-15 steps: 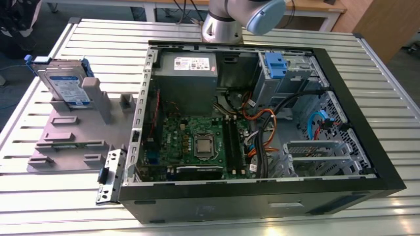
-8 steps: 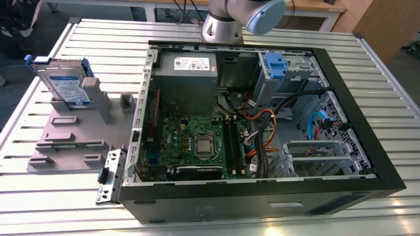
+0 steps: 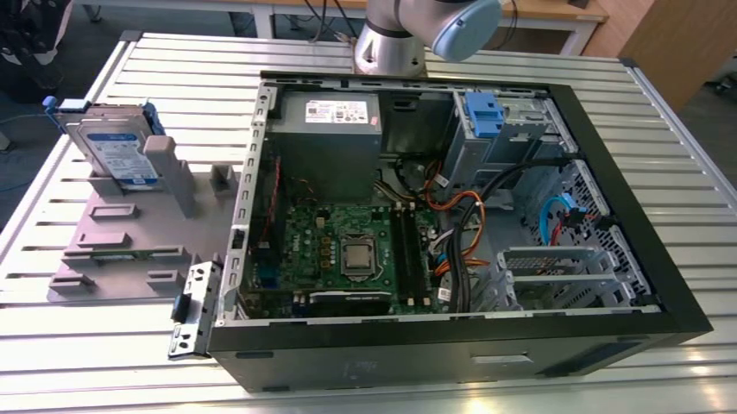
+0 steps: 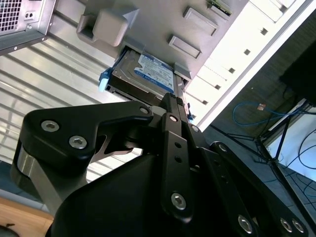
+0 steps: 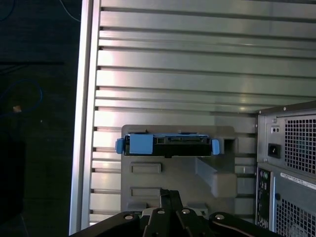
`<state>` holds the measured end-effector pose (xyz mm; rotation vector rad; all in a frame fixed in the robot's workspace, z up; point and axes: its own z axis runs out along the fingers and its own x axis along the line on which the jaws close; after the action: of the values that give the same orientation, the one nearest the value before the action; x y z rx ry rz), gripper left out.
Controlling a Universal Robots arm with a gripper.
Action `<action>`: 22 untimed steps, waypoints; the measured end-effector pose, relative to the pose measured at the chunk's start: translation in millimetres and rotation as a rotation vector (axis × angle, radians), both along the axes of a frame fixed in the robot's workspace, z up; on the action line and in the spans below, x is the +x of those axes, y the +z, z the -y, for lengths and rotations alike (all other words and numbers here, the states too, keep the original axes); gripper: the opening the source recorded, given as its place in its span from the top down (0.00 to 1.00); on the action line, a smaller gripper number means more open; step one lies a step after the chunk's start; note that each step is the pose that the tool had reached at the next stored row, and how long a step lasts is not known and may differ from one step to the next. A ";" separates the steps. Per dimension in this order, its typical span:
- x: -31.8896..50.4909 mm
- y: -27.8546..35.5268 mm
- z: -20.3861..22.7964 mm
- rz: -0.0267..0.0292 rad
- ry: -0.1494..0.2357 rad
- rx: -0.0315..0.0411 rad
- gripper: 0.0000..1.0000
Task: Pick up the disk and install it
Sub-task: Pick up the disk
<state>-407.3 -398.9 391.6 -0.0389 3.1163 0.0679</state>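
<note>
The silver, blue-framed disk (image 3: 116,148) is stood on edge in a grey stand (image 3: 121,259) beside the open computer case (image 3: 461,366), with the gripper (image 5: 169,193) closed and empty.

Worktop (image 3: 645,129): ribbed bare metal, semi-bright. Disk (image 4: 126,74): silver metal, glossy label (image 4: 155,71), blue plastic carrier (image 4: 104,81). Holder (image 3: 116,250): matt grey plastic. PC case (image 3: 461,366): matt black outside, bare grey sheet metal inside. Gripper (image 4: 175,101): matt black.

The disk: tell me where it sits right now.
The disk stands on edge in the grey holder on the slatted table, at the exterior view's left, just outside the open computer case.
</note>
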 end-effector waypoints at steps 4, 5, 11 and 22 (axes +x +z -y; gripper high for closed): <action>0.0 0.0 0.0 0.0000 0.007 0.0000 0.89; 0.0 0.0 0.0 0.0000 0.008 0.0000 0.89; 0.0 0.0 0.0 0.0000 0.010 0.0000 0.89; 0.0 0.0 0.0 0.0000 0.019 0.0000 0.89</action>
<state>-407.3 -398.9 391.6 -0.0678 3.1163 0.0683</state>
